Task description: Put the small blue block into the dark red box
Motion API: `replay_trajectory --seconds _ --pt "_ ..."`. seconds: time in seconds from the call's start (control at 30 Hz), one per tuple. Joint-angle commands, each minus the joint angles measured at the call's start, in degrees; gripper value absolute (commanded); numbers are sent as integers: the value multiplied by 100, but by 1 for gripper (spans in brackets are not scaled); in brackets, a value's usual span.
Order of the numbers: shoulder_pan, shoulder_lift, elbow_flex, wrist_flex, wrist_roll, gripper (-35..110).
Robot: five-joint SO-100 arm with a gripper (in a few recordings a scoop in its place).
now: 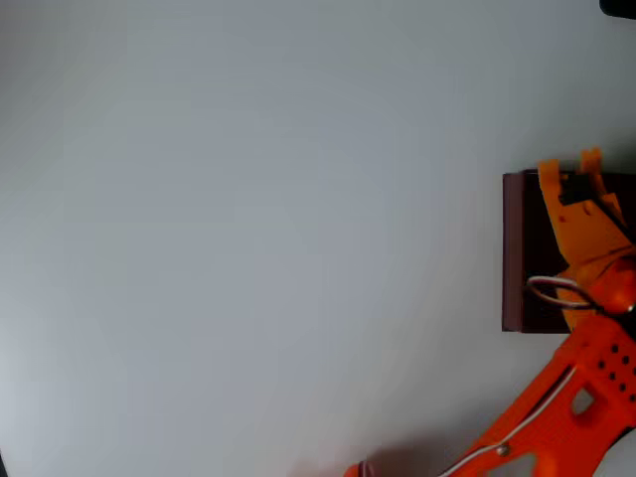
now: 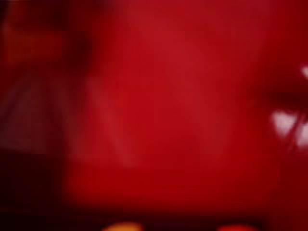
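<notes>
Pressed close against a red blur in the wrist view, most likely a wall of the dark red box (image 2: 168, 96), with two orange smudges at the bottom edge, probably the fingers (image 2: 122, 226). At the right edge of the overhead view, poised over the box's near-black interior: the orange gripper (image 1: 569, 171), almost closed, tips past the box's upper rim, nothing blue between them. Impossible to place the small blue block; perhaps hidden under the gripper or lost in the dark of the box.

Judged risky from here: so near the wall, liable to nudge or drag the box on pulling out, or to snag the rim with a fingertip or the grey cable loop (image 1: 552, 288). If not yet released, apt to drop the block inside, despite tips so close to the upper rim.

Beyond the box, across the centre and left of the frame: a plain pale grey surface (image 1: 248, 219), evenly lit, soft shadow at the bottom edge, beside the arm. Entering from the lower right: the orange arm (image 1: 556, 407). In the upper right corner: a sliver of something black (image 1: 618, 6), too small to identify.
</notes>
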Motion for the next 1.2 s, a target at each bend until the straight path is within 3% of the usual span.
replay_trajectory --seconds 0.0,0.2,0.33,0.5,0.7,0.97,1.17 --pt "299 -422 -580 -18 -123 2" --pt "404 -1354 -1345 413 -378 12" --pt "413 -1011 -1274 747 -545 16" --pt "141 519 -642 1204 -888 13" --pt "-483 3621 1573 1204 -791 6" --pt "-2575 7787 4676 677 -826 0" --pt "-4641 9729 6196 562 -1529 0"
